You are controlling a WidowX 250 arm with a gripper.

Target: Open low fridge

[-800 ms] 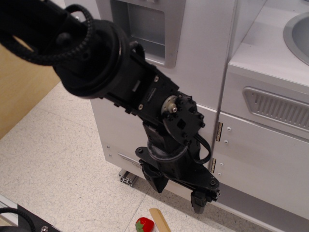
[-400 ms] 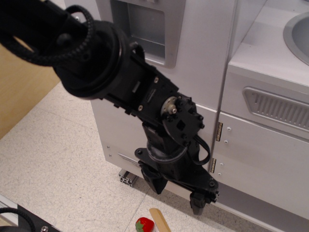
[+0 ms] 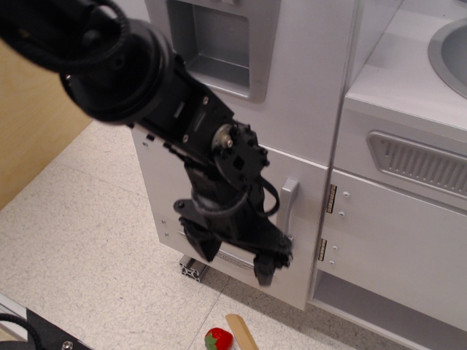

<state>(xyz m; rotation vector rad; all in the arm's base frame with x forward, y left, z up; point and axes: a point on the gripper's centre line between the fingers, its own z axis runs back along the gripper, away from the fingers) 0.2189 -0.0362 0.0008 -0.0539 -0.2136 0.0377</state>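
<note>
Jaws (image 3: 230, 259) hang low in front of the white fridge, and the two black fingers are apart with nothing between them. One finger (image 3: 198, 243) is on the left and one finger (image 3: 264, 270) is on the right. I cannot tell if they touch the door behind them.

Far left, a tan wall meets the speckled floor (image 3: 87, 240). A black thing sits at the bottom left corner, cut off by the edge. The big black arm (image 3: 131, 80) comes down from the top left and hides much of the fridge front.

The low fridge (image 3: 164, 197) is the flat white door behind the jaws. Its grey handle (image 3: 289, 204) stands just right of the jaws. Above it is a grey hollow box (image 3: 215, 44), partly cut off.

Down low lie a red strawberry (image 3: 217, 339) and a wooden stick (image 3: 242, 333), both cut off.

At right is a white cabinet (image 3: 394, 240) with a grey grille (image 3: 423, 164).
</note>
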